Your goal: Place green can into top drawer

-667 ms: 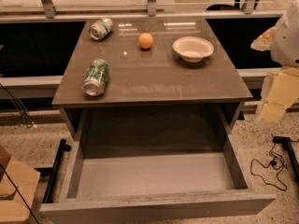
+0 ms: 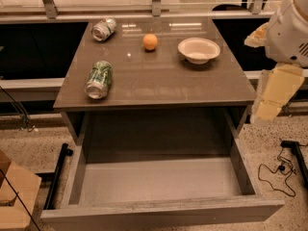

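The green can is lying on its side on the desk, near the desk's front left corner. The top drawer is standing pulled out below the desk's front edge. The tool is hanging beside the desk's right edge; it is open.

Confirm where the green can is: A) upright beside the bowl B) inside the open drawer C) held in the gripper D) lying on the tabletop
D: the green can lies sideways on the table, outside the top drawer; the gripper hangs off the table's right side.
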Robot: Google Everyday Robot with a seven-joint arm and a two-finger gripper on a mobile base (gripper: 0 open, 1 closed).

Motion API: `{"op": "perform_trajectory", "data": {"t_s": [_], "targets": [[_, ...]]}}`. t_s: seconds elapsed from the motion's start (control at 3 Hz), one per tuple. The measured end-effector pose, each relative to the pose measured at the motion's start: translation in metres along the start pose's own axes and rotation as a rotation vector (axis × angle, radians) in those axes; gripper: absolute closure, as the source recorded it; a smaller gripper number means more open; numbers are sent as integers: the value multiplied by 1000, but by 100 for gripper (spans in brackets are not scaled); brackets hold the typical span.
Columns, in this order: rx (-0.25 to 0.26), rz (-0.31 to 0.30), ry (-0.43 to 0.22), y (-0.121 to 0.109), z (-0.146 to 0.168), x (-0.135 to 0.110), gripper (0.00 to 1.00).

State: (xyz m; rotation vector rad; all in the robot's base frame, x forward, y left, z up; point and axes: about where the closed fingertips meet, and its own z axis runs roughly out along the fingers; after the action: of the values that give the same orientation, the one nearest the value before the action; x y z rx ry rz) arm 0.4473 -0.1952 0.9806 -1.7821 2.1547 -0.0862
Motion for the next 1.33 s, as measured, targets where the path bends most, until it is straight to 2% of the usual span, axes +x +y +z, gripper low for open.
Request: {"op": "perform_trajectory", "data": {"t_s": [0.67,1.0,1.33], "targets": [[-18,-231,-71,-15,18,-77,0],[-44,-349,-130,-22,35,-132,0],[-44,-349,-130,-22,35,-132,0]]}}
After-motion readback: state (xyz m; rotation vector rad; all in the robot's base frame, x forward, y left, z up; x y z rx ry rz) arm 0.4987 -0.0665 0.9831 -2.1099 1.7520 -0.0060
